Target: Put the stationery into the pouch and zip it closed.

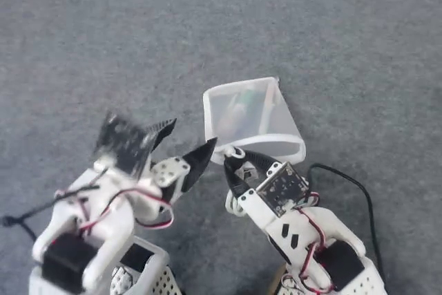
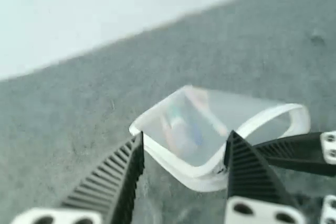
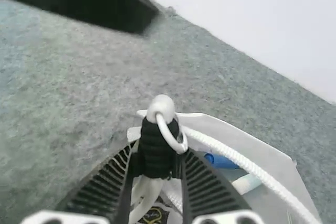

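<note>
A translucent white pouch (image 1: pixel 252 117) lies on the grey carpet with stationery (image 1: pixel 242 108) showing through its wall. My right gripper (image 1: pixel 239 162) is at the pouch's near edge, shut on the zipper pull (image 3: pixel 154 150), a white bead and ring. A blue item (image 3: pixel 220 160) lies inside the pouch (image 3: pixel 257 174). My left gripper (image 1: pixel 190 136) hovers open just left of the pouch, apart from it. In the left wrist view its fingers (image 2: pixel 123 174) frame the pouch (image 2: pixel 220 114) and the blurred stationery (image 2: pixel 181 129).
Grey carpet (image 1: pixel 83 53) covers the table on all sides, with a pale wall behind. The right arm's black cable (image 1: pixel 352 184) trails on the carpet at the right. The right gripper's black finger (image 2: pixel 296 150) crosses near the pouch's edge.
</note>
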